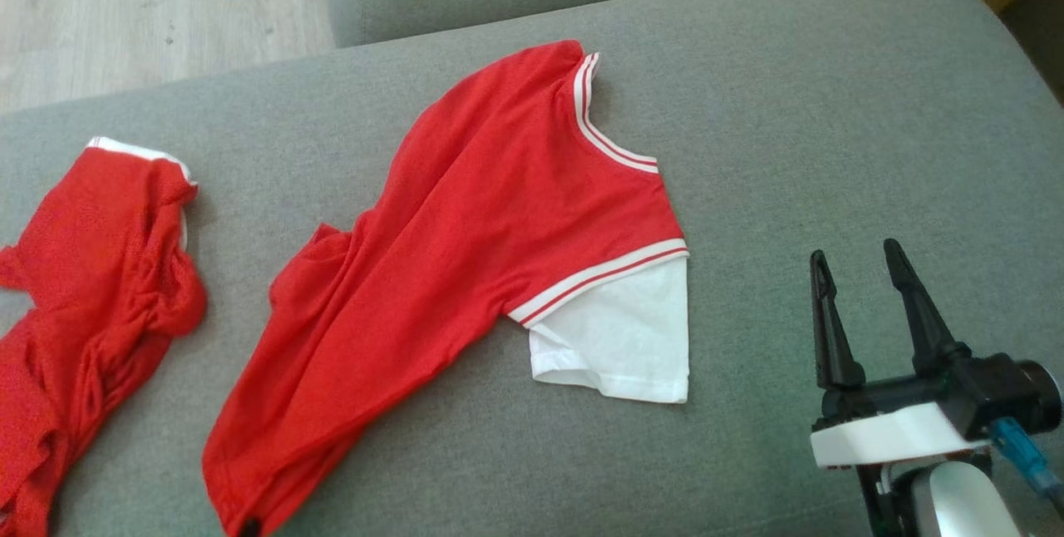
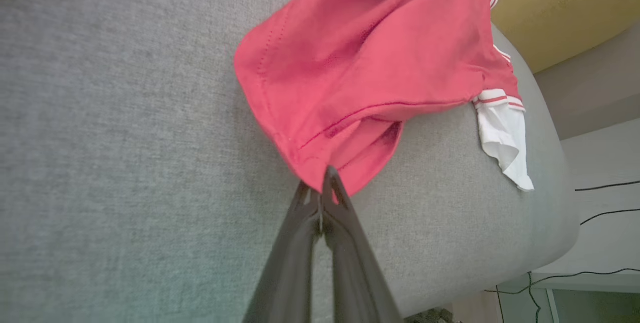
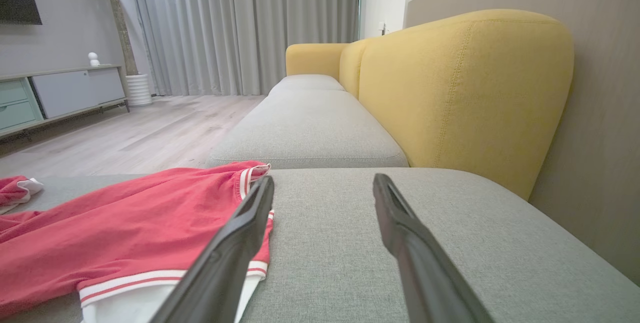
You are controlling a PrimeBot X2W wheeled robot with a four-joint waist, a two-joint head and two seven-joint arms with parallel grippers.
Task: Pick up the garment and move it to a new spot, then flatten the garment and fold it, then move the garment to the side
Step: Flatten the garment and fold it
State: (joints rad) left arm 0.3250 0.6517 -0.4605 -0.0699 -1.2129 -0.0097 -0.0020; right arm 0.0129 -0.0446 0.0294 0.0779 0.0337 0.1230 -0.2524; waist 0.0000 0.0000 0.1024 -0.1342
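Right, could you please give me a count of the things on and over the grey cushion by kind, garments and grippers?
Red garments: 2, the spread shirt and the crumpled garment.
Grippers: 2, the left gripper shut on the spread shirt's hem, the right gripper open.
Total: 4.

The garment (image 1: pixel 465 254) was a red mesh jersey with white-and-red striped trim at the neckline and the sleeve cuff, and a white inner sleeve protruding beyond that cuff. It lay unfolded and wrinkled on the grey seat cushion (image 1: pixel 831 105), its body running diagonally. The collar pointed toward the far edge and the hem reached the near edge, left of centre. Long creases ran along the body.
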